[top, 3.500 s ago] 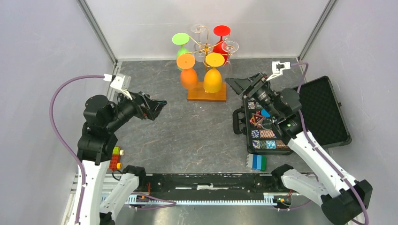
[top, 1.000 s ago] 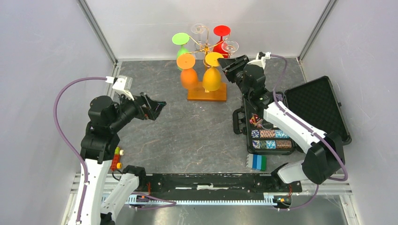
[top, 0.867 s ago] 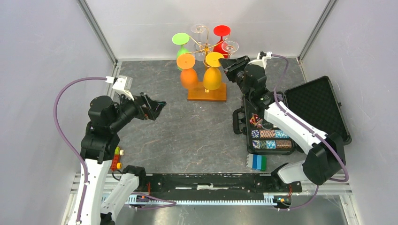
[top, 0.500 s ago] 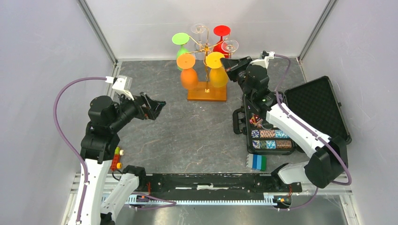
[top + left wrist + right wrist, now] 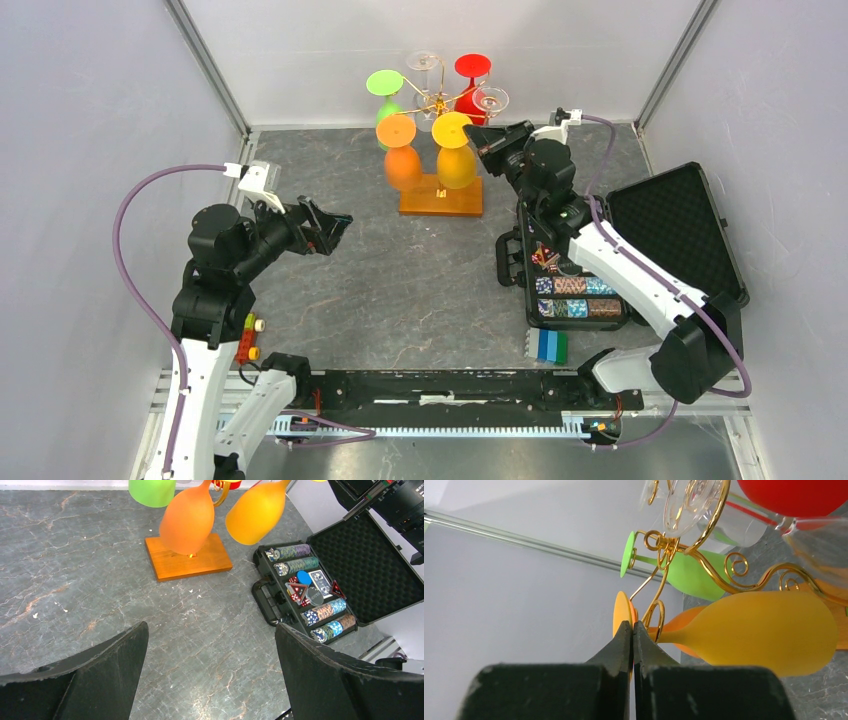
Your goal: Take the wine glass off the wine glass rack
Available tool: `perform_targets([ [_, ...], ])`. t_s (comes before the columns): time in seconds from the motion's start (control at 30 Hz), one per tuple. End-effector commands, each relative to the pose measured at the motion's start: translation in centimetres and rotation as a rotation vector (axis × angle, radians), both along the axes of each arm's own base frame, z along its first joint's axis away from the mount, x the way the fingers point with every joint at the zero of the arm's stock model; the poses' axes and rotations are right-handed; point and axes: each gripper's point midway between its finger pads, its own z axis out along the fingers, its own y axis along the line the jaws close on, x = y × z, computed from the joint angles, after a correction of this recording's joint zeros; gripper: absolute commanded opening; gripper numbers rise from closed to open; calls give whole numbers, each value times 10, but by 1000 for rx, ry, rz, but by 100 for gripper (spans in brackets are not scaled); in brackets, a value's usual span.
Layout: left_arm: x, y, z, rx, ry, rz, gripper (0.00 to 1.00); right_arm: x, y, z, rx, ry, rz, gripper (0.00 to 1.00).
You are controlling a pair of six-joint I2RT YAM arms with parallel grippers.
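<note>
The right hand (image 5: 632,625) has its two black fingers pressed together, with just a thin line between them. The tips are right at the edge of the round flat foot (image 5: 620,611) of the yellow wine glass (image 5: 754,630). I cannot tell if the foot is pinched between them or only touched.

The thin stem runs from beside the tips to the big yellow bowl. The glass hangs upside down, bowl down, on the tall thin gold metal wine glass rack with curly arms and a flat orange-brown base (image 5: 440,200). One gold curl goes round the stem, very near the tips.

Just behind the yellow glass hangs an orange wine glass (image 5: 187,522). Farther past the tips is a green wine glass (image 5: 694,575). Above the hand are a clear wine glass (image 5: 689,500) and a red wine glass (image 5: 794,490). They all hang on the same rack.

The left hand (image 5: 210,626) is wide open and holds nothing. It hangs above the grey stone-look counter (image 5: 75,570), well apart from the rack. The rack's base is out in front of it. Ahead of this hand and to its right, an open black case (image 5: 375,580) with rows of coloured chips lies on the counter.
</note>
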Motion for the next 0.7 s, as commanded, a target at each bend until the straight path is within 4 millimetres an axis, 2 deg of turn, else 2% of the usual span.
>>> perform_targets([
  [0.0, 2, 2, 11, 1, -38, 10, 100, -14, 8, 33, 71, -58, 52, 0],
  [0.27, 2, 2, 9, 0, -34, 12, 100, -7, 20, 38, 32, -74, 65, 0],
  [0.67, 2, 4, 9, 4, -32, 19, 100, 24, 12, 47, -23, -88, -65, 0],
])
